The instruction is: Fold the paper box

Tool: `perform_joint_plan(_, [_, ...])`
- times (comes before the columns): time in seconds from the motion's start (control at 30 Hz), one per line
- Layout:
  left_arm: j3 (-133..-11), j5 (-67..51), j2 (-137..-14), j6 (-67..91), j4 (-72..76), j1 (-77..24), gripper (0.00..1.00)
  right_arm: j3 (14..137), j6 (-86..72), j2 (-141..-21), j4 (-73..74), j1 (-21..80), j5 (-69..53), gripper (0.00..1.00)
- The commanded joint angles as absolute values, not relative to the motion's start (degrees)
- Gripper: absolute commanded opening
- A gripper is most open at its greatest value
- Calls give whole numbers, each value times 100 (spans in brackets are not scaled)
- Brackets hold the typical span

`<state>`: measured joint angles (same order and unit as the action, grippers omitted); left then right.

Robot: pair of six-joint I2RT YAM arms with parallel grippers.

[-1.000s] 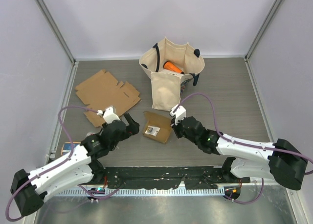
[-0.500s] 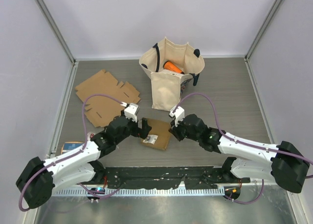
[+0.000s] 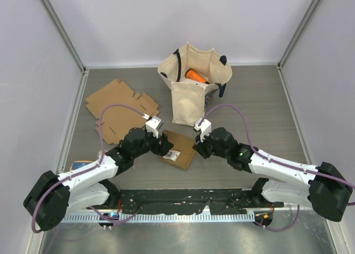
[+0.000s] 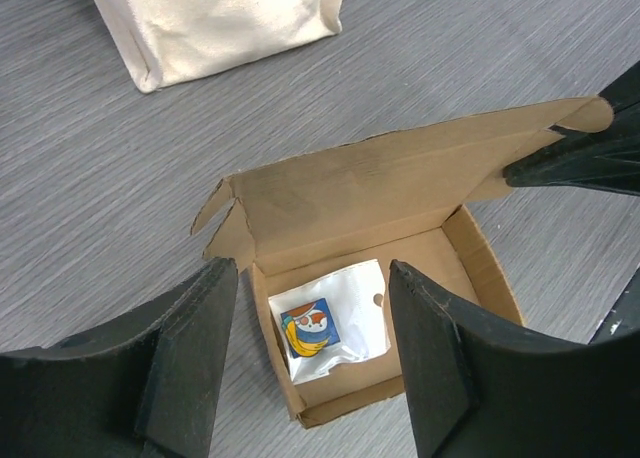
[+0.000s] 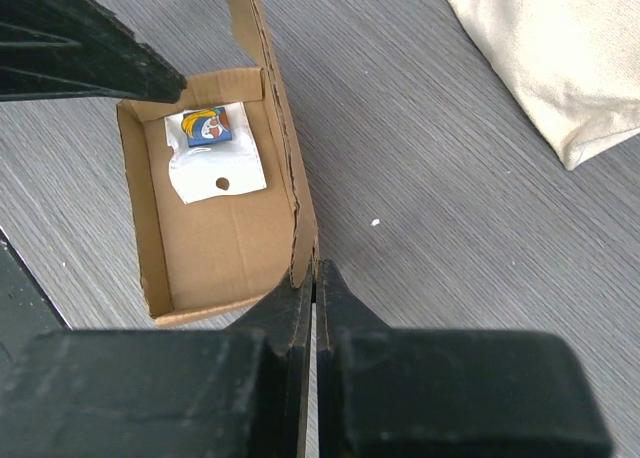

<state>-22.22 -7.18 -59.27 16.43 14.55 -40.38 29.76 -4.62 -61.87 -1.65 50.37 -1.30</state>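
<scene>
Now: paper box [image 3: 178, 150] sits just on near side of tote bag [image 3: 191, 90]. Bag-side flap is pinched by right gripper [image 3: 197, 149], jaws shut. Left gripper [image 3: 162, 145] is spread, empty, at opp. edge; box lies ahead betw. fingers [image 4: 190, 348].

- The paper box [image 3: 178, 150] sits mid-table between the two arms, just in front of a tote bag [image 3: 193, 98].
- A small packet [image 4: 328, 321] lies flat in the box, toward its left side.
- The left gripper [image 3: 165, 145] hangs over the box's left end, jaws apart.
- The right gripper [image 5: 314, 273] is pinched on the raised flap at the box's right edge.
- Flat cardboard sheets [image 3: 119, 107] lie at the rear left, left of the bag.
- One object [image 3: 195, 76] rests inside the bag.
</scene>
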Motion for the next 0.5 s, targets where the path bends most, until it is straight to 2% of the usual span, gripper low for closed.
perform_joint_plan(0.0, [-2399,-826,-6292,1503,1811,-4017,64,3243,-422,-6170,-334,5001,-211,1])
perform_joint_plan(0.13, [-2444,-468,-6417,1407,1740,-4017,62,3261,-431,-6170,-360,4948,-264,1])
perform_joint_plan(0.2, [-2338,-125,-6302,1424,1714,-4017,69,3269,-422,-6196,-360,4913,-299,1])
perform_joint_plan(0.3, [-2268,483,-6091,1468,1609,-3982,73,3278,-422,-6231,-360,4896,-360,1])
perform_joint_plan(0.4, [-2276,-287,-6222,1520,1905,-3736,74,3278,-422,-6223,-369,4878,-465,1])
perform_joint_plan(0.47, [-2320,-719,-6432,1555,2082,-3621,69,3278,-404,-6223,-387,4860,-580,1])
